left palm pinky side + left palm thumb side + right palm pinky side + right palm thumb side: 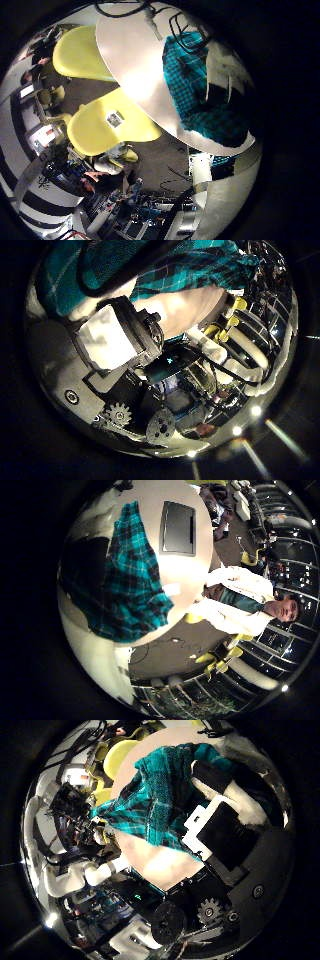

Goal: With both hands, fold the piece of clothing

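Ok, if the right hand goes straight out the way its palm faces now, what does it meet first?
Most likely the teal plaid garment, spread on the round table and filling much of both right palm views. The right hand has fingers over it already; depth is unclear.

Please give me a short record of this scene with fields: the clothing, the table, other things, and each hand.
clothing: one checked garment, lying loosely on the table, edges uneven, not neatly folded
table: round, light top
other thing on table: dark flat rectangle, apart from the garment
beside table: chairs
left hand: close above the garment's edge; grip not clear
right hand: over the garment; grip not clear
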Motion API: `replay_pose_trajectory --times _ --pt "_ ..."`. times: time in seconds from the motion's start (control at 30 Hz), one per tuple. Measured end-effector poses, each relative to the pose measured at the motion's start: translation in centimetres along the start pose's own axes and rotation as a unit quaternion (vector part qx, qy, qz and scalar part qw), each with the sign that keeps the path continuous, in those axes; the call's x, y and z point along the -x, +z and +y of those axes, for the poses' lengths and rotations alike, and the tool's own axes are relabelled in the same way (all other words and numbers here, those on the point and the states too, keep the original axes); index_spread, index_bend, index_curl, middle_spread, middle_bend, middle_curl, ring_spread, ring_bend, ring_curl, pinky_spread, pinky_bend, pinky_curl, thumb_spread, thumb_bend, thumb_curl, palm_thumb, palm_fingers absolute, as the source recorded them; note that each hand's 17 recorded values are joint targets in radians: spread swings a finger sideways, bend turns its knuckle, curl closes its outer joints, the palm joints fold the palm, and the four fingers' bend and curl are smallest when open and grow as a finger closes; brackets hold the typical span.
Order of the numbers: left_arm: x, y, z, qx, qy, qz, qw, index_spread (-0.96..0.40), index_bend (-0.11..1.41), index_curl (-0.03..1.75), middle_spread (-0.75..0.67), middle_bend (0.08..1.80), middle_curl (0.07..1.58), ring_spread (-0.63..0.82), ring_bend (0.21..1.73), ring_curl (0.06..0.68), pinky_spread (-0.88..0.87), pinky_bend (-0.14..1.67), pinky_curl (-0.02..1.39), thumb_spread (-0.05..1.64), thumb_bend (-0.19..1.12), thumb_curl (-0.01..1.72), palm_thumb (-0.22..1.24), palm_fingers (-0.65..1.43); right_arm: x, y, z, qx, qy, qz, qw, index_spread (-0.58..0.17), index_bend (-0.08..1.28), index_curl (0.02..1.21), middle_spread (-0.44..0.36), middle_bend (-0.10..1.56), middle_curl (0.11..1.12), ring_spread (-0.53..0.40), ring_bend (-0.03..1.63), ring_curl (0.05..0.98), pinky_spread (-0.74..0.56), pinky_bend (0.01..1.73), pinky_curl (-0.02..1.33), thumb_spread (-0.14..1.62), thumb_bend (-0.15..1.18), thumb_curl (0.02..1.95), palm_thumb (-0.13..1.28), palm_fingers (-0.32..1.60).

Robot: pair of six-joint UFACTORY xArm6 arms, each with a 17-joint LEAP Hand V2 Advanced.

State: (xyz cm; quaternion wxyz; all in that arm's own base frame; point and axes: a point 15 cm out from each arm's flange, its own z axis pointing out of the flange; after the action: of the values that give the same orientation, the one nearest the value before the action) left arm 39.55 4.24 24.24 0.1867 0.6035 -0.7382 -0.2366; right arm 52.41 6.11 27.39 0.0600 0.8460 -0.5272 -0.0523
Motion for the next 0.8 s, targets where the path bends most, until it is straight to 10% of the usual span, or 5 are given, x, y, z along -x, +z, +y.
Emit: replay_pose_trajectory --times 0.17,0.37,0.53,0.8 --pt "2.4 0.9 -3.6 0.007 -0.018 0.028 0.9994 -0.71 0.18 1.14 -0.62 0.85 0.91 -0.53 1.13 0.524 -0.73 0.80 0.70 1.25 -0.01 0.25 0.56 0.93 -1.1 2.9 -4.4 -0.028 0.019 0.011 0.999 -0.309 1.00 0.91 -0.188 1.25 0.90 -0.250 1.38 0.785 -0.21 1.22 1.01 1.17 -0.04 0.67 0.82 0.87" --pt "5.1 1.4 -6.9 0.004 -0.041 0.071 0.9967 -0.67 0.15 1.13 -0.61 0.85 0.92 -0.52 1.12 0.531 -0.72 0.79 0.73 1.21 -0.03 0.25 0.52 0.77 -4.6 3.5 -10.0 -0.126 0.054 0.033 0.990 -0.374 0.53 0.76 -0.265 0.95 0.76 -0.274 1.35 0.703 -0.34 1.09 0.88 1.23 -0.02 0.57 0.75 0.34" --pt "5.8 1.0 -8.1 -0.031 -0.054 0.098 0.9933 -0.55 0.10 1.05 -0.53 0.70 0.90 -0.48 1.12 0.541 -0.68 0.83 0.78 1.16 -0.03 0.26 0.48 0.40 -8.9 0.4 -10.2 -0.184 0.093 0.046 0.977 -0.430 0.43 0.63 -0.272 0.72 0.63 -0.236 1.20 0.612 -0.16 0.96 0.82 1.24 -0.02 0.52 0.72 0.10" --pt "5.7 -1.9 -6.7 -0.080 -0.039 0.142 0.9859 -0.22 0.16 0.81 -0.09 0.28 0.70 -0.19 1.02 0.497 -0.38 0.71 0.78 1.10 -0.04 0.25 0.35 -0.05 -13.1 -5.3 -5.1 -0.202 0.128 0.056 0.969 -0.450 0.36 0.53 -0.294 0.64 0.54 -0.197 1.10 0.520 0.05 0.83 0.74 1.23 -0.04 0.44 0.63 0.22"
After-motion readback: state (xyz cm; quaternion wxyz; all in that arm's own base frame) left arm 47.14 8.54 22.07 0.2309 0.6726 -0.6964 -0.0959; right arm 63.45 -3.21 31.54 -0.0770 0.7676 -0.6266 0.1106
